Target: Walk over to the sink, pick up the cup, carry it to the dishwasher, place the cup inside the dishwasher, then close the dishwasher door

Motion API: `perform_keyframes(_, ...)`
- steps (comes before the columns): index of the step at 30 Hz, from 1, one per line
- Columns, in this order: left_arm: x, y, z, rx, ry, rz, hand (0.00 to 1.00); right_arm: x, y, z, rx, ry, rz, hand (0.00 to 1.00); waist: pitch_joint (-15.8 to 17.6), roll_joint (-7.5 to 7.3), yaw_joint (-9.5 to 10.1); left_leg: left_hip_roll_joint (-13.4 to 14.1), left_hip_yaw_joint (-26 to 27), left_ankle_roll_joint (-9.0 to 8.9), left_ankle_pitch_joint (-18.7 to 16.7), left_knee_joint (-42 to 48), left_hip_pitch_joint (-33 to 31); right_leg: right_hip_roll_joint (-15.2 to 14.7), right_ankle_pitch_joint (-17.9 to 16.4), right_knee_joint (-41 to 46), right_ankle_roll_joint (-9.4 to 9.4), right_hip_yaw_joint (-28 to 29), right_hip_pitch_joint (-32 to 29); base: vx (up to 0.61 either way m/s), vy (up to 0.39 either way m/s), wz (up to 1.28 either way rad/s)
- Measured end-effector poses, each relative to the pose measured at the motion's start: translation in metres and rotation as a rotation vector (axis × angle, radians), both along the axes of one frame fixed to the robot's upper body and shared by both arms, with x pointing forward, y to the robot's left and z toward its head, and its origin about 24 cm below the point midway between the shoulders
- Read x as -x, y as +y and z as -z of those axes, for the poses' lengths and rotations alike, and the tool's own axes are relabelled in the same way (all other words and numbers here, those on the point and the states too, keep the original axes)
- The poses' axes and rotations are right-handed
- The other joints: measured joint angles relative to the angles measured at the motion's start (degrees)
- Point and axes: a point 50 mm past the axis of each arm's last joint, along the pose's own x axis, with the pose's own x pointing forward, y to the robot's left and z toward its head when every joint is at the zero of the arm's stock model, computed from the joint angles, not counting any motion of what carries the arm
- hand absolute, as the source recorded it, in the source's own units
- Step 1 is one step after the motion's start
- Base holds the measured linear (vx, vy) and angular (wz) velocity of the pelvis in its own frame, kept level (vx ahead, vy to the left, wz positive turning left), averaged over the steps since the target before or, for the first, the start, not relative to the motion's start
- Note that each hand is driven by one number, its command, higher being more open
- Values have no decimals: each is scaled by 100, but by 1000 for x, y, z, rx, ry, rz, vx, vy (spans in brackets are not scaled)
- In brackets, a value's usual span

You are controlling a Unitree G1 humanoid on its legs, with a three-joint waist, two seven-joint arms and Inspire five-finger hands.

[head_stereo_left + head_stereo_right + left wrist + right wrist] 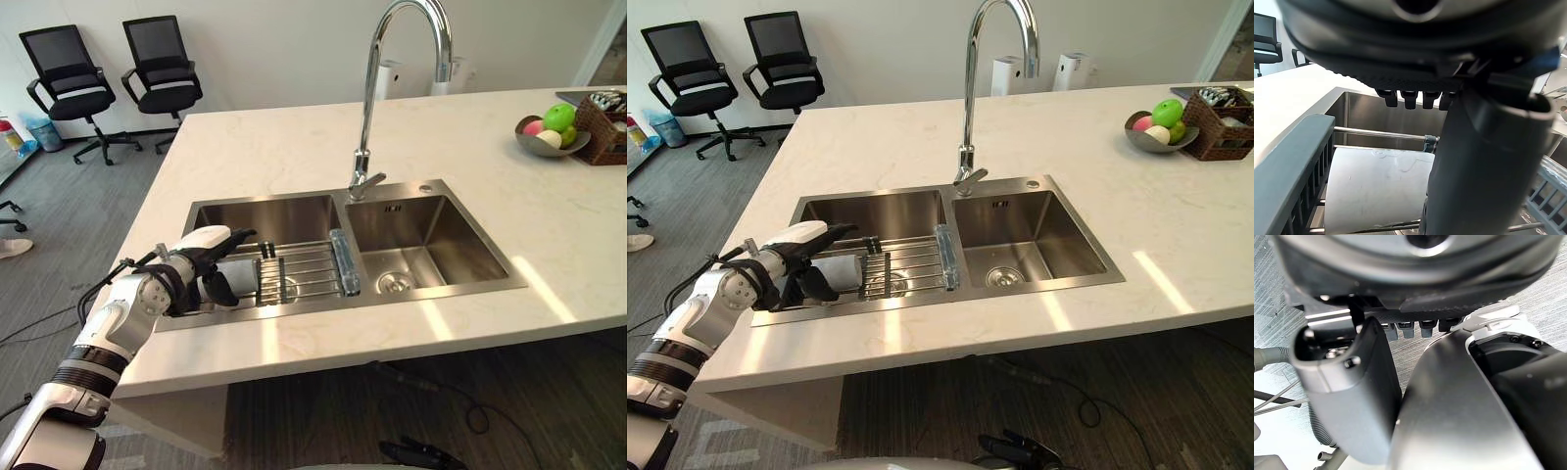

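A pale grey cup (243,277) lies on its side on a wire rack (304,274) across the left basin of the steel sink (343,304). My left hand (191,269) reaches over the sink's left rim and sits at the cup's near end. In the left wrist view its fingers (1410,98) stay fairly straight above the cup (1376,186), the thumb (1484,166) stands beside it, and the hand is open. My right hand (1352,396) hangs relaxed and open above the floor.
A tall chrome faucet (372,98) rises behind the divider between the basins. On the white counter at the far right stand a fruit bowl (552,137) and a wicker basket (602,127). Two black office chairs (69,78) stand by the back wall.
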Motion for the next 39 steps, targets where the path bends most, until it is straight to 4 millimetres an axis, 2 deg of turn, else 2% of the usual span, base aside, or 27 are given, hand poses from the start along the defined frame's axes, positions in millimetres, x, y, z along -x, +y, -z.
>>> perform_keyframes(9,1,1,6,-10,54,6,100,-1,0,-1,-5,-7,7,100,12,23,-93,-1,83,2,-13,-21,1,4,44,-55,14,87,-22,-5,0,-5)
perform_keyframes(15,2,12,15,-16,117,-45,100,-1,0,-1,-8,-8,9,100,17,31,-169,-5,118,1,-24,0,-9,7,88,-105,21,123,-17,5,0,-1)
perform_keyframes(25,2,19,18,48,165,-116,100,-4,-4,-6,-5,-19,3,100,62,109,-201,-5,141,-2,-34,-1,-21,7,96,-131,24,147,-34,0,0,0)
perform_keyframes(39,3,28,22,24,263,-157,100,-5,-6,-10,-12,-3,-19,100,63,133,-328,2,145,-15,-43,2,-47,17,106,-128,17,158,-55,0,0,0)
